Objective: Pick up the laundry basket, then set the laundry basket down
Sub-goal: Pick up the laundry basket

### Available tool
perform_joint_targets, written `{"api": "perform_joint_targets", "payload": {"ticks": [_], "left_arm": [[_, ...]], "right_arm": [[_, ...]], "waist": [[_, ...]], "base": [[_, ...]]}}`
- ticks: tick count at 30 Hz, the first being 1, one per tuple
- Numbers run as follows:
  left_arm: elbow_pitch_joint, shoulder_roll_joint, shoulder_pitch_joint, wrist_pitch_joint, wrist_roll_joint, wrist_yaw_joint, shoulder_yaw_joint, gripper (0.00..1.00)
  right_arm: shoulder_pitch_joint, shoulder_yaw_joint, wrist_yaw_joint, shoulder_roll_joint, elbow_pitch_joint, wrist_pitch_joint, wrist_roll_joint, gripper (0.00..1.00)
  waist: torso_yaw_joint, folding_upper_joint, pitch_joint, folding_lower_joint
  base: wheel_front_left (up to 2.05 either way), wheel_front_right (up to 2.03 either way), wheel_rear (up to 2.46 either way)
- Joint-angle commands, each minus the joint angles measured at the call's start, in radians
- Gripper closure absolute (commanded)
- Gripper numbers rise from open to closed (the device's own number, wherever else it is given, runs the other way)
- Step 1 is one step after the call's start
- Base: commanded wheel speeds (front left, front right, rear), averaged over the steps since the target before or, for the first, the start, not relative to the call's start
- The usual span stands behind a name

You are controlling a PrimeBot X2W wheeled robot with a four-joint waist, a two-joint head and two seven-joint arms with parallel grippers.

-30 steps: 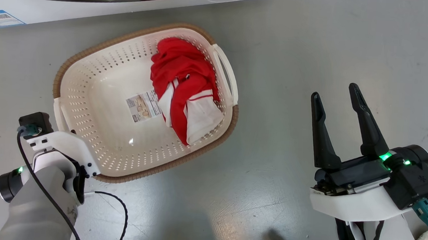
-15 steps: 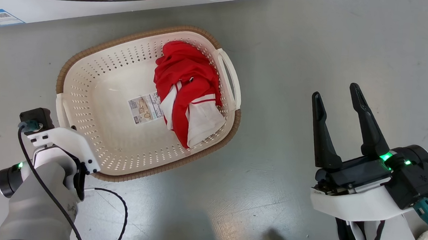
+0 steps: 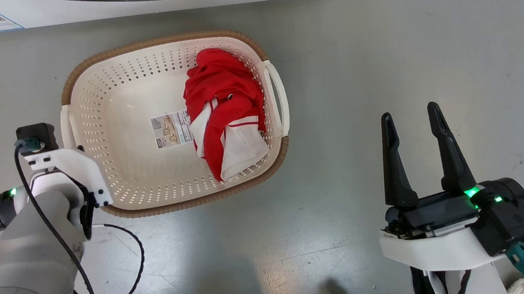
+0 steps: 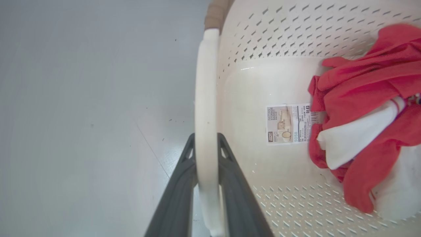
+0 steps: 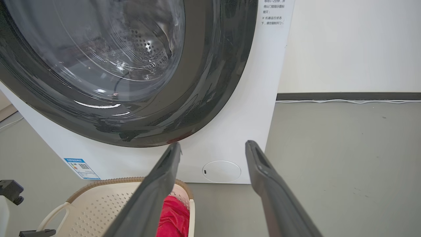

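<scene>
Laundry basket (image 3: 105, 120) is held by its near handle (image 4: 205, 98), pinched between the narrow-set fingers of the left tool (image 4: 206, 138). The left wrist view makes this plain; in the head view the wrist covers that grip. Its long axis runs from lower left to the far handle (image 3: 277, 97) at upper right, before the washing machine (image 5: 256, 115). Red and white cloth (image 3: 221, 97) lies at the far end. Whether it rests on the grey floor (image 3: 368, 43) I cannot tell. The right tool (image 3: 409, 113) hangs spread wide, well apart.

Reads as smooth, faintly shiny plastic on the laundry basket (image 3: 98, 120), woven-textured at the brown rim (image 3: 283, 151), soft matt cloth in the red garment (image 3: 222, 92), printed paper on the label (image 3: 169, 130).
</scene>
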Motion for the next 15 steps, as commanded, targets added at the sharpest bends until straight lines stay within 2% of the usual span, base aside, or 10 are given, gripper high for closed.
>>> {"api": "perform_joint_targets", "payload": {"ticks": [1, 15], "left_arm": [[-0.003, 0.038, -0.009, 0.003, 0.015, -0.004, 0.009, 1.0], [-0.002, 0.044, 0.002, 0.033, 0.021, -0.009, -0.025, 1.0]], "right_arm": [[0.002, 0.021, 0.006, 0.0, -0.018, -0.009, 0.009, 0.0], [0.007, 0.025, 0.006, 0.0, -0.014, -0.009, 0.005, 0.0]], "waist": [[0.0, 0.0, -0.001, 0.0], [0.001, 0.0, -0.002, 0.0]], "base": [[0.0, 0.0, 0.0], [0.0, 0.0, 0.0]]}}
